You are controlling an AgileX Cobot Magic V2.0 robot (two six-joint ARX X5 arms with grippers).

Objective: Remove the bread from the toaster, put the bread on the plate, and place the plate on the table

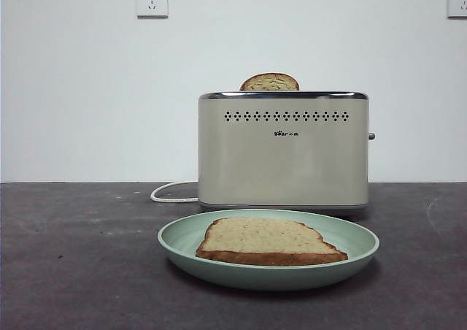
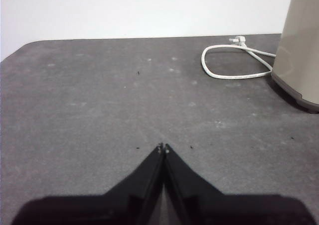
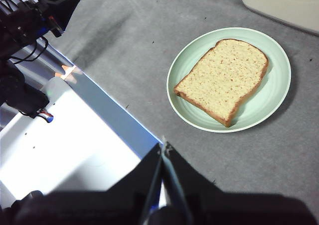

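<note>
Dark table (image 1: 80, 271) carries the plate (image 1: 357, 236) with the bread (image 1: 266, 240), well ahead of the closed, empty right gripper (image 3: 163, 146). Left gripper (image 2: 163, 147) is closed too, toaster (image 2: 301, 46) far off; the task looks finished

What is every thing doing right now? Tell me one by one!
bread: lying flat on the plate
plate: resting on the table, in front of the toaster
other slice: sticking up out of the toaster
toaster: upright
left gripper: fingers shut, empty
right gripper: fingers shut, empty
</note>
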